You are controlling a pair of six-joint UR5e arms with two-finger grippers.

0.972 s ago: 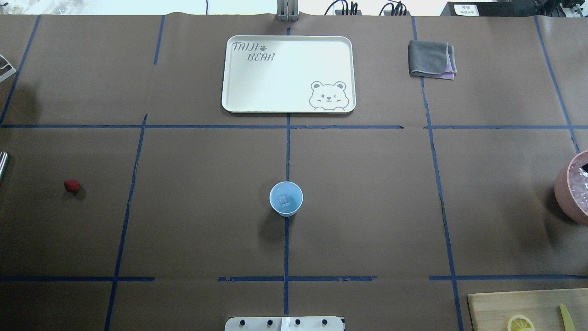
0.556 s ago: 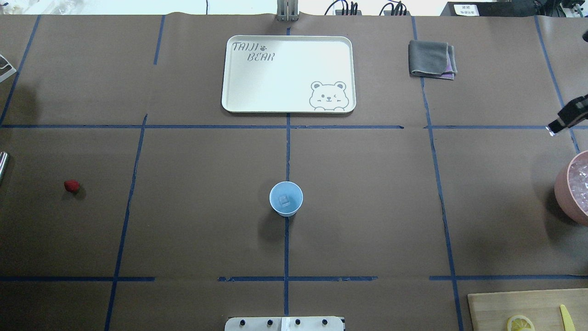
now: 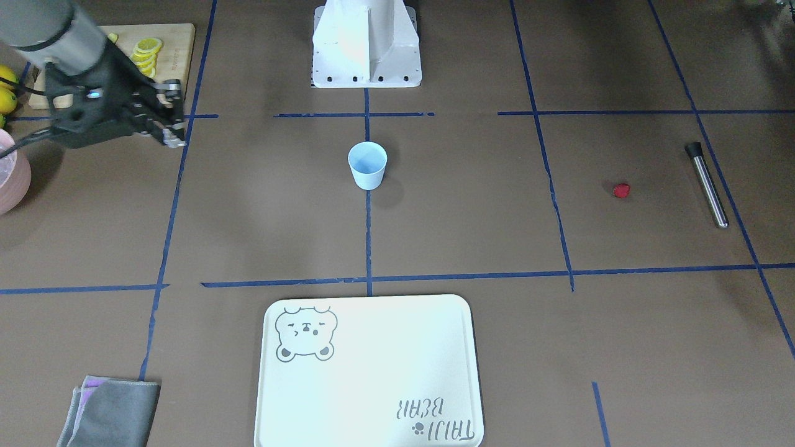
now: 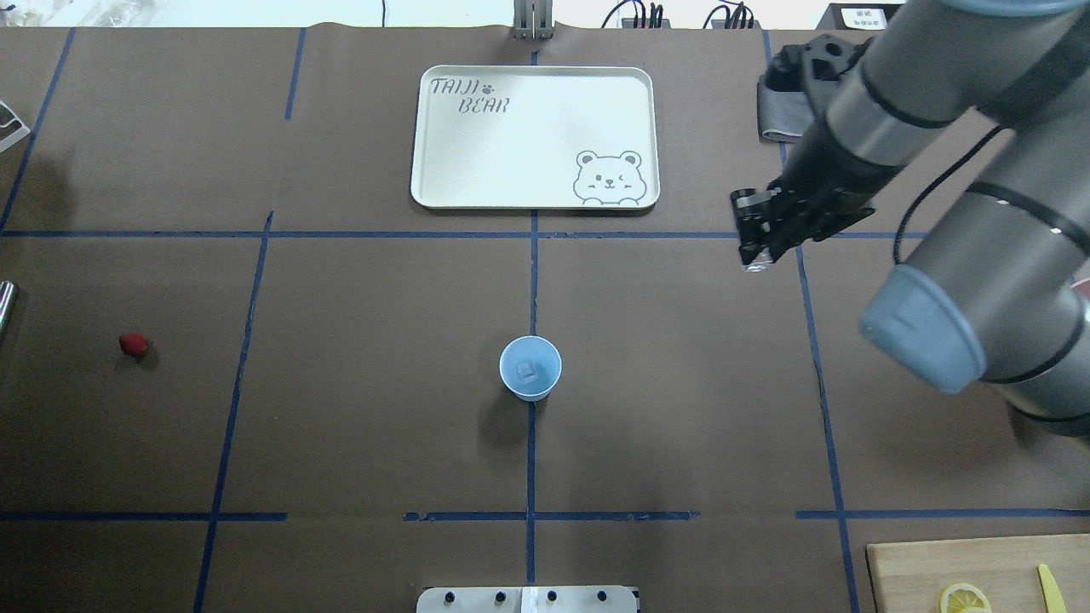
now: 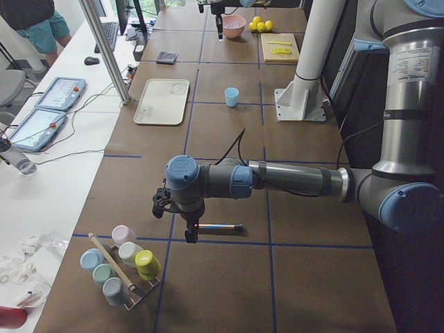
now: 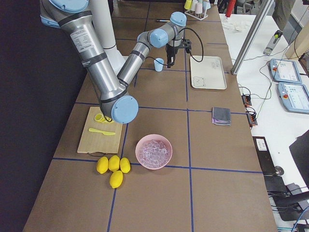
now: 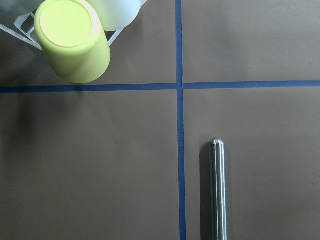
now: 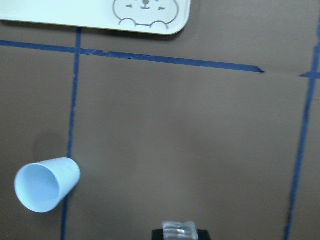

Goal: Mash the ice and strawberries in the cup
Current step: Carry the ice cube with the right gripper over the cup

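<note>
The light-blue cup (image 4: 530, 368) stands upright at the table's middle with one ice chunk (image 4: 528, 371) inside; it also shows in the right wrist view (image 8: 46, 185). My right gripper (image 4: 754, 260) hovers above the table to the cup's far right, shut on another small clear ice chunk (image 8: 178, 229). The strawberry (image 4: 132, 344) lies on the table far to the left. My left gripper (image 5: 189, 236) shows only in the exterior left view, above a metal rod (image 7: 217, 192); I cannot tell whether it is open or shut.
A pink bowl of ice (image 6: 154, 151) stands at the right end, near lemons and a cutting board (image 4: 971, 570). A white bear tray (image 4: 535, 136) and a grey cloth (image 3: 112, 413) lie at the far side. A rack of cups (image 5: 121, 267) stands at the left end.
My right arm has swung in from the right edge toward the table's middle with an ice chunk in its gripper. The cup and strawberry have not moved.
</note>
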